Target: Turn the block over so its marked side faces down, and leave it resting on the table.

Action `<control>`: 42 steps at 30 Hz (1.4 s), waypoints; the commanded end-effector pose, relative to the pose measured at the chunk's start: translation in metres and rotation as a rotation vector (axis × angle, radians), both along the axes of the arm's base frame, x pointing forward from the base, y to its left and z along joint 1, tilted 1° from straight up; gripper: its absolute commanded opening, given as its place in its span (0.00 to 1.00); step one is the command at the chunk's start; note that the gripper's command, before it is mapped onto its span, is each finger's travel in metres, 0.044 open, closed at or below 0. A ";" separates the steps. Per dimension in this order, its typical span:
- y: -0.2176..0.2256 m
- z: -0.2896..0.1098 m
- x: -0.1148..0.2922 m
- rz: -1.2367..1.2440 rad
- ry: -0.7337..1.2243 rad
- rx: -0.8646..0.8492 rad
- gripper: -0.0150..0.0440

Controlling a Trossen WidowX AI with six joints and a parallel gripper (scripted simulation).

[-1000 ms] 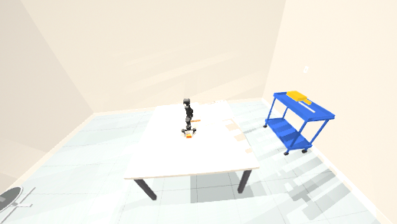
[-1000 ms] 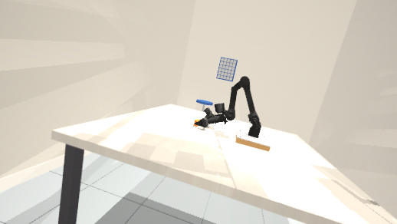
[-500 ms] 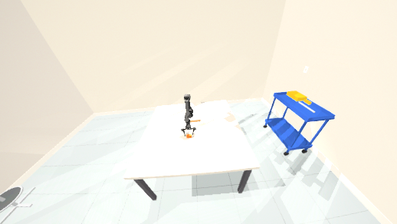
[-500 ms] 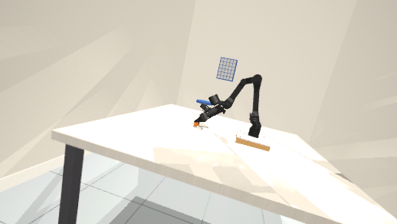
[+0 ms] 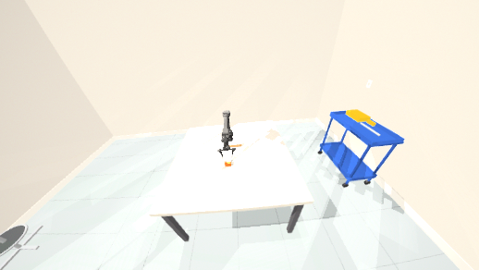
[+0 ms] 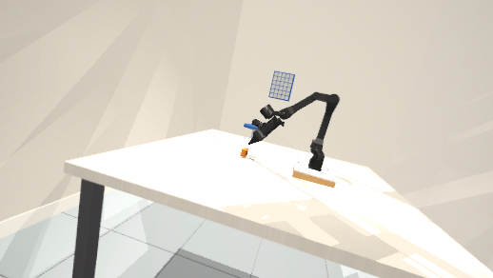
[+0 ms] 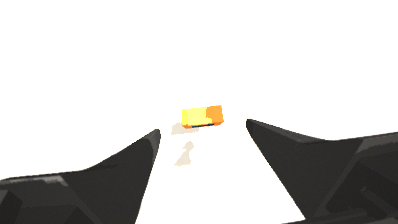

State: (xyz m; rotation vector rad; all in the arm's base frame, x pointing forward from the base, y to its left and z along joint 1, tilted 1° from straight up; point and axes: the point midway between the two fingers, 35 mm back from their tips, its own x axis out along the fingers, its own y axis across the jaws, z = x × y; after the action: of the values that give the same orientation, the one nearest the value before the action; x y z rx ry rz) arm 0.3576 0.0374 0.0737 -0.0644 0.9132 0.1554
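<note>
Hovering: black parallel-jaw gripper [image 7: 202,132] above the white table [image 6: 157,167]
Jaws: spread wide, holding nothing
Block: small orange rectangular block [image 7: 202,116] resting on the table, beyond the fingertips

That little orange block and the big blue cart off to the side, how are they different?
The block is small, solid and orange-yellow; the cart is much larger, blue, and an open frame with two shelves. The block lies on the white table, just ahead of the open gripper; the cart stands on the floor on wheels, away from the arm. The block carries nothing; the cart bears a yellow thing on top. Both sit untouched.
</note>
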 end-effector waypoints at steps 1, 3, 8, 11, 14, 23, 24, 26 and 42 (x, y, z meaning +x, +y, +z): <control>-0.001 0.004 0.000 0.001 0.032 -0.013 1.00; 0.000 0.006 0.008 0.001 0.085 -0.021 1.00; 0.002 0.014 0.024 0.000 0.232 -0.043 1.00; 0.003 0.018 0.031 0.000 0.321 -0.057 1.00; 0.004 0.023 0.036 0.001 0.409 -0.071 1.00; 0.006 0.035 0.041 0.005 0.629 -0.111 1.00; 0.006 0.035 0.041 0.005 0.629 -0.111 1.00; 0.006 0.035 0.041 0.005 0.629 -0.111 1.00; 0.005 -0.015 0.042 0.005 0.629 -0.111 1.00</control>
State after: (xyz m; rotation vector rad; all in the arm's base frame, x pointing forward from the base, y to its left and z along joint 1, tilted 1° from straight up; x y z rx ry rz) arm 0.4024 0.0430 0.0693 -0.1199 1.5331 0.1349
